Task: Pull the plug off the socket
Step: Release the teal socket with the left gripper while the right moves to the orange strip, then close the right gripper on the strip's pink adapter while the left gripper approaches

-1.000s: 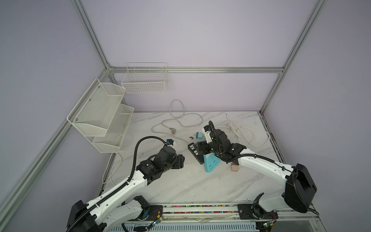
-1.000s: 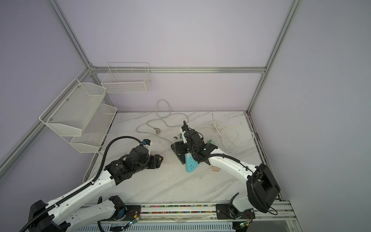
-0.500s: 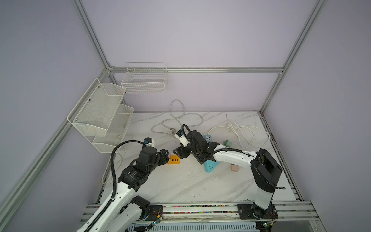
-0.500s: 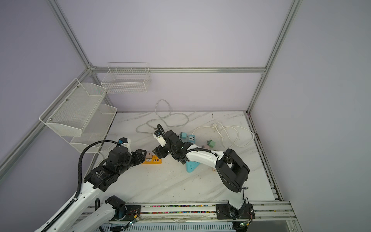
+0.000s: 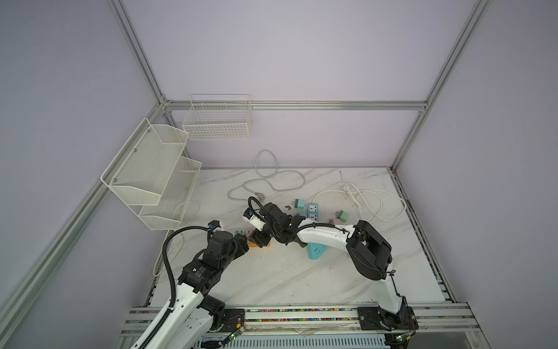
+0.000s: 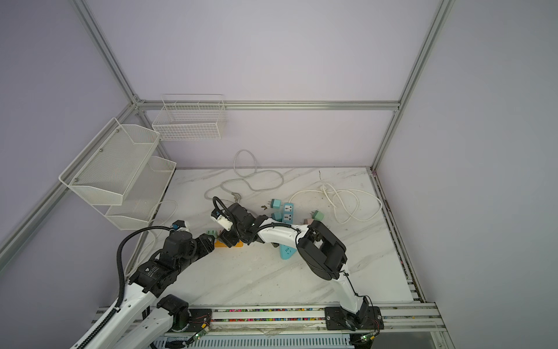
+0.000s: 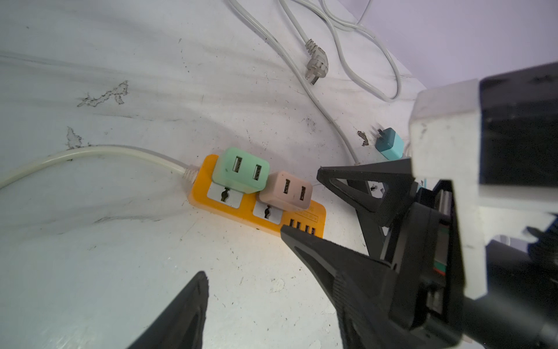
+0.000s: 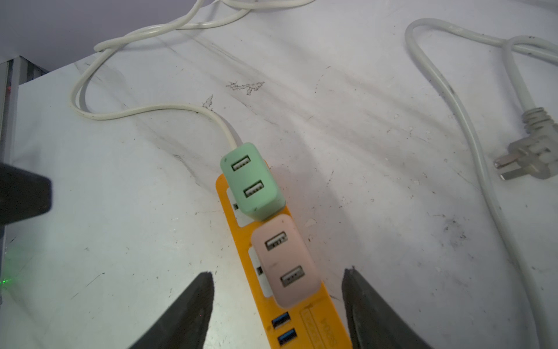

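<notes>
Right fingers (image 8: 187, 311) parted, straddling your orange power strip (image 8: 317, 329) by the pink charger (image 8: 285, 263), bottom centre; left fingers (image 7: 184, 314) parted, empty.

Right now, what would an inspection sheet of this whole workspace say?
Surface: marble table, scuffed.
Job's things: green plug and pink plug, both seated in the orange power strip.
Clutter: blue power strip and a loose teal adapter on the table.
Tools: right tool open, straddling the strip at the pink plug; left tool open, empty, beside the strip.
Cables: strip's cord trails off; grey cord lies unplugged; white coil far right.
Surroundings: wire basket and mesh shelves on lilac walls.
</notes>
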